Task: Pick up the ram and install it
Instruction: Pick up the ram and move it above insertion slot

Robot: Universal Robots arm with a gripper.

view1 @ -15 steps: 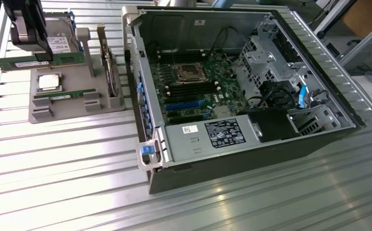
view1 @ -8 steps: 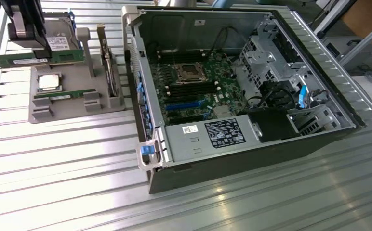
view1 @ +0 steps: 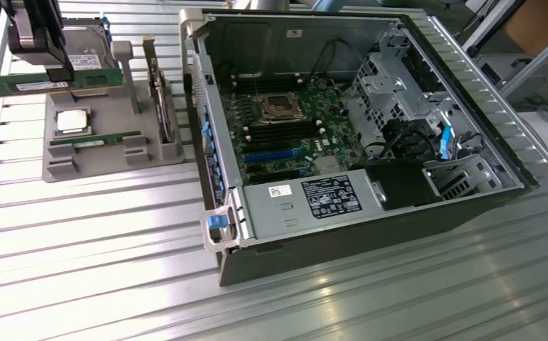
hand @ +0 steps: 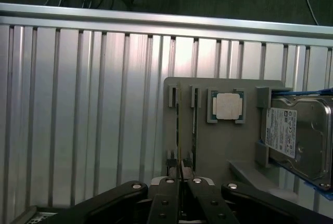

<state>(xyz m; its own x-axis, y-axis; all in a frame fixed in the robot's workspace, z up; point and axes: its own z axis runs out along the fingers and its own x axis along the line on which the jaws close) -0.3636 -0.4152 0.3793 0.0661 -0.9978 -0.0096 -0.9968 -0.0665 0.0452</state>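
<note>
The ram (view1: pixel 23 85) is a long green stick with a white label, lifted off the grey holder (view1: pixel 99 160) and hanging level above it at the exterior view's top left. My black gripper (view1: pixel 55 71) is shut on its upper edge. In the wrist view my gripper (hand: pixel 180 176) pinches the ram (hand: pixel 180 157), seen edge-on as a thin line between the fingers. A second green stick (view1: pixel 84 143) still lies in the holder. The open computer case (view1: pixel 255 220) lies to the exterior view's right, with dark memory slots (view1: pixel 276 132) on its motherboard.
The holder (hand: pixel 223 146) also carries a square silver processor (hand: pixel 229 105) and a hard drive (hand: pixel 296 141) with a white label. A power supply (view1: pixel 316 199) and drive cages (view1: pixel 397 85) stand inside the case. Ribbed metal tabletop (view1: pixel 94 241) spreads around both.
</note>
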